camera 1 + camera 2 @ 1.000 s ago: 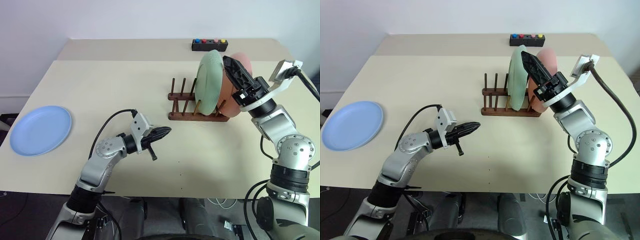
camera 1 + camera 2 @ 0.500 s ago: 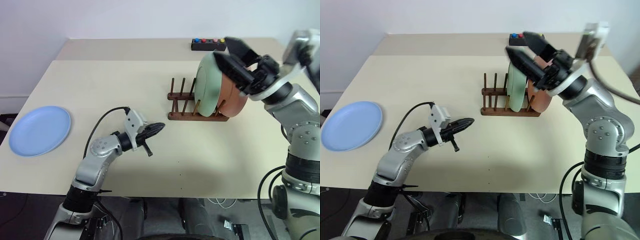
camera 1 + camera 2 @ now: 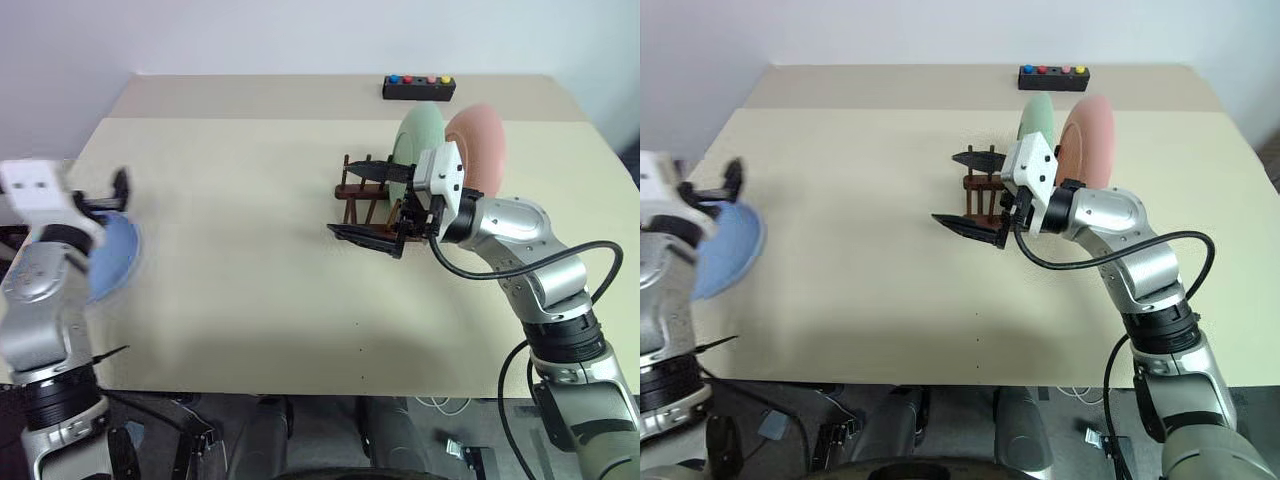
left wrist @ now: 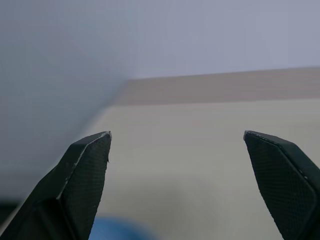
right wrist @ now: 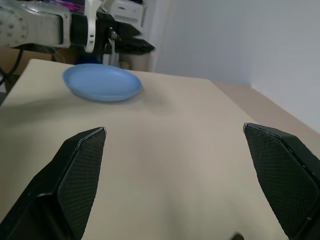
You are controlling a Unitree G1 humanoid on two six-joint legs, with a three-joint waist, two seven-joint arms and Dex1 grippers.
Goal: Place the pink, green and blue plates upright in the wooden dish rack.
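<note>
The counter [image 3: 250, 200] carries everything, and its broad bare middle separates the finished work from what is left. At its far right side the wooden dish rack [image 3: 362, 215] holds 2 plates on edge between its pegs: the pink plate [image 3: 478, 150] at the right end and the green plate [image 3: 418, 140] just beside it, leaning close together because the pegs keep them upright. The peg slots to the left of the green plate look free, probably for plate 3. That one, the blue plate [image 5: 102, 82], lies flat near the counter's left edge, well apart from the rack.

The right end effector [image 3: 362, 202] hangs in front of the rack with its fingers spread wide and nothing between them, pointing across the counter toward the blue plate. The left end effector [image 5: 122, 42] hovers just over the blue plate, jaws wide and empty, seemingly placed to take it next.
</note>
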